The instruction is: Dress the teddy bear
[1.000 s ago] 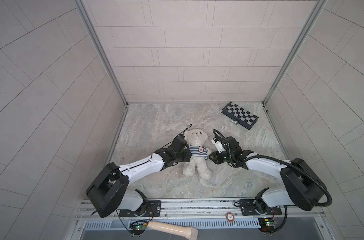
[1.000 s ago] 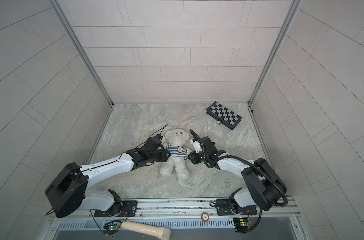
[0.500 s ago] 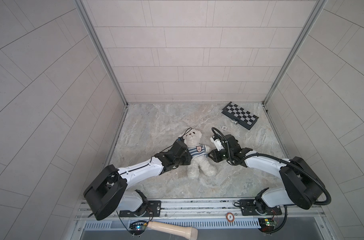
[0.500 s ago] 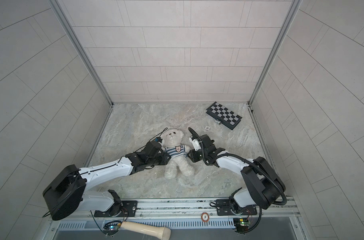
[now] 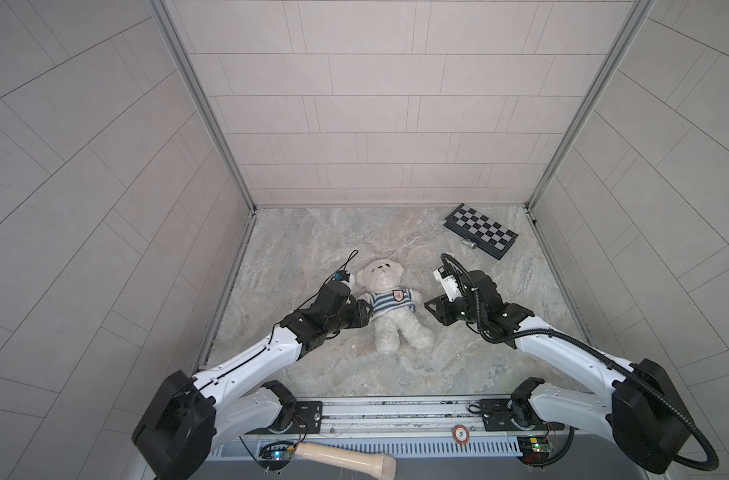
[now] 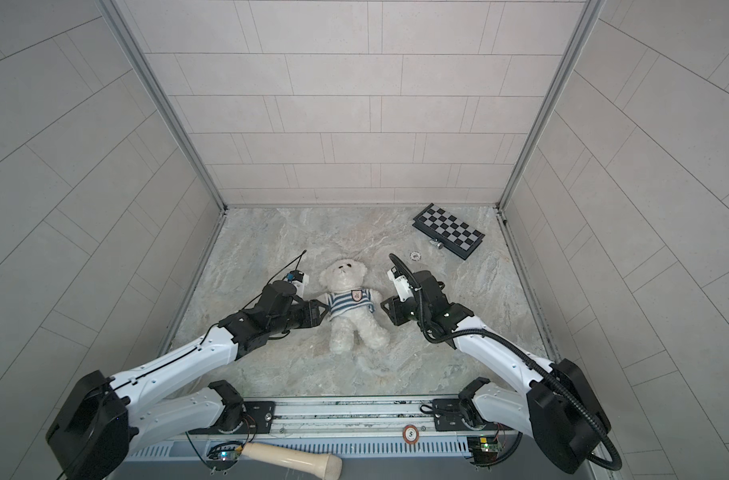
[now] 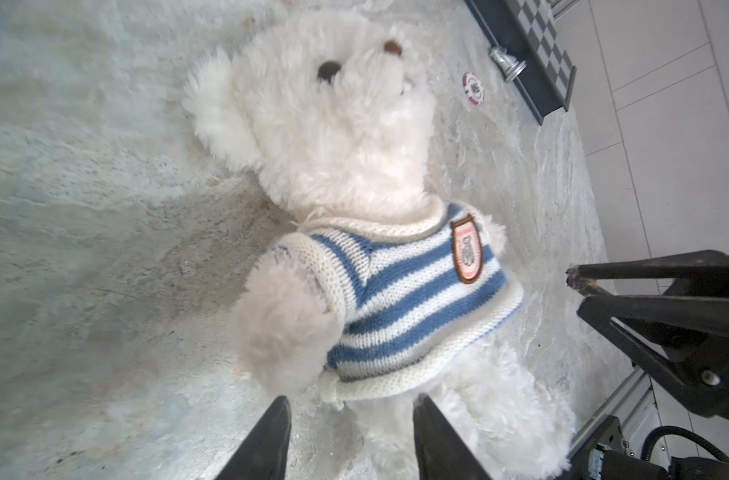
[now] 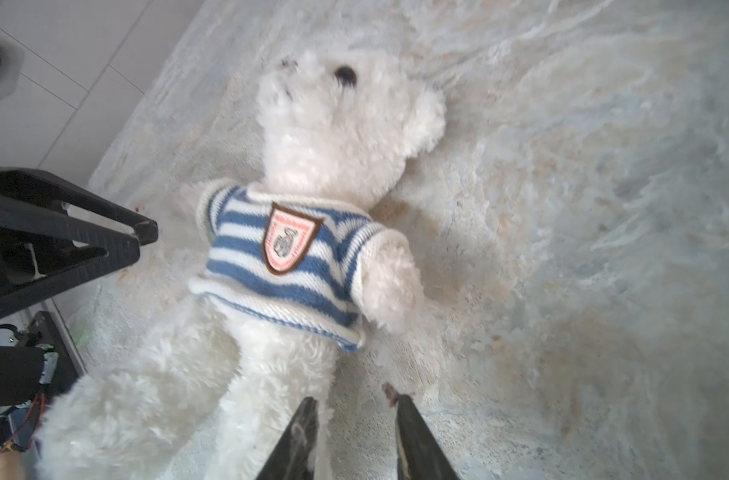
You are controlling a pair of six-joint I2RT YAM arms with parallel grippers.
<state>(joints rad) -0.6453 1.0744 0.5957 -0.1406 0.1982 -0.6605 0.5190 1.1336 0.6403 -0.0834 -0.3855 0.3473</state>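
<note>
The teddy bear (image 5: 380,277) (image 6: 344,279) lies on its back on the marble floor, head toward the back wall. It wears a blue-and-white striped shirt (image 5: 390,303) (image 7: 408,282) (image 8: 279,266) with a chest badge, and both arms poke out of the sleeves. My left gripper (image 5: 363,312) (image 6: 323,309) (image 7: 350,401) is open beside the bear's arm, its tips just short of the shirt hem. My right gripper (image 5: 428,306) (image 6: 384,306) (image 8: 350,399) is open on the bear's other side with bare floor between its fingers, one finger brushing the leg fur.
A folded chessboard (image 5: 481,230) (image 6: 448,230) lies at the back right with a metal chess piece (image 5: 471,244) (image 7: 506,64) and a poker chip (image 6: 415,256) (image 7: 474,88) near it. A wooden handle (image 5: 346,455) lies below the front rail. Tiled walls close in three sides.
The left gripper has opened and let go of the shirt. The bear, tilted to the left half a second ago, still lies that way. The right gripper has drawn back slightly to the right.
</note>
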